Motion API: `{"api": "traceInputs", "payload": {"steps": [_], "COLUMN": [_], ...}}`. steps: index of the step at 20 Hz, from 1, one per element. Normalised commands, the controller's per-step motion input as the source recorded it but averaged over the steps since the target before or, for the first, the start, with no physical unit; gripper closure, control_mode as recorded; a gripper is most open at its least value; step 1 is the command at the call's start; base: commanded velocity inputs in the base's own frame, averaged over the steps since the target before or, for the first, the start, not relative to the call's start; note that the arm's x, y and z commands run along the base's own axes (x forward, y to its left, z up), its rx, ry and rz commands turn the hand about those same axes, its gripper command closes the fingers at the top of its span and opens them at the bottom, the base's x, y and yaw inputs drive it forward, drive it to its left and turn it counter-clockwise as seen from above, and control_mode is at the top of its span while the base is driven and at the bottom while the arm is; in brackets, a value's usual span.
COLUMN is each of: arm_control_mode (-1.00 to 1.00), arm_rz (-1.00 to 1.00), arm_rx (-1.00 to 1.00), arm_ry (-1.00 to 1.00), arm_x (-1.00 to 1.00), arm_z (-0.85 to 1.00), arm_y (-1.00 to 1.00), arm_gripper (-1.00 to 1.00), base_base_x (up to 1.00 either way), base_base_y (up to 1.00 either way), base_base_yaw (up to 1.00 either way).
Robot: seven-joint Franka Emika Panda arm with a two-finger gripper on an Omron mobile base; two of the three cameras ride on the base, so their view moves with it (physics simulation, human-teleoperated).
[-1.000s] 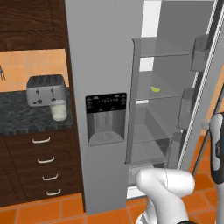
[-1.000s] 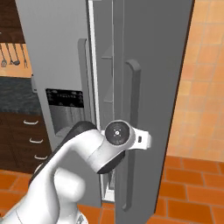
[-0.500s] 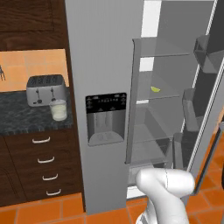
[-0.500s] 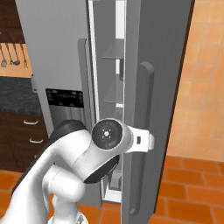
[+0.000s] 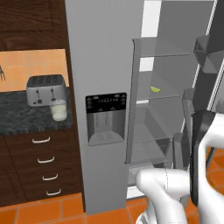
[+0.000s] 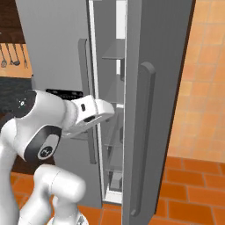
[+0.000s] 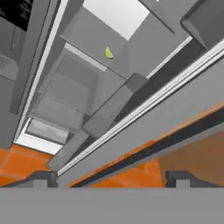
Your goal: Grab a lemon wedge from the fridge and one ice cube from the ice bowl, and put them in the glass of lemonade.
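Observation:
The grey fridge stands with its right door swung wide open. On a middle shelf inside lies the yellow-green lemon wedge, which the hand view has near the top, lemon wedge. My gripper is open, its fingertips wide apart, low beside the open door's edge and well below the wedge, holding nothing. The glass of lemonade stands on the dark counter left of the fridge. The ice cube and the ice bowl are out of view.
A silver toaster sits just behind the glass. Dark drawers run under the counter. The open door's long handle and its inner bins stand to the right of the shelves. Orange tiles cover the floor.
The gripper went from shut to open and came off the door handle. The right door swung wider open and my arm drew back towards the fridge opening.

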Motion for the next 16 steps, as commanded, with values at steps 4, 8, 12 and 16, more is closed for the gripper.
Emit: {"api": "traceInputs", "payload": {"steps": [4,8,12,16], "arm_control_mode": [-1.0,-1.0,-1.0,-1.0], "arm_rz": [0.05,0.04,0.0,0.0], "arm_rx": [-0.53,-0.41,-0.16,-0.07], "arm_ry": [0.34,0.36,0.17,0.11], "arm_x": [0.59,0.7,0.85,0.9], "arm_z": [0.0,0.0,-0.05,-0.07], "arm_y": [0.98,0.5,-0.13,-0.74], "arm_gripper": [-1.0,-1.0,-1.0,-1.0], "base_base_x": [0.0,0.0,0.0,0.0], "base_base_y": [0.0,0.0,0.0,0.0], "base_base_yaw": [0.0,0.0,0.0,0.0]}}
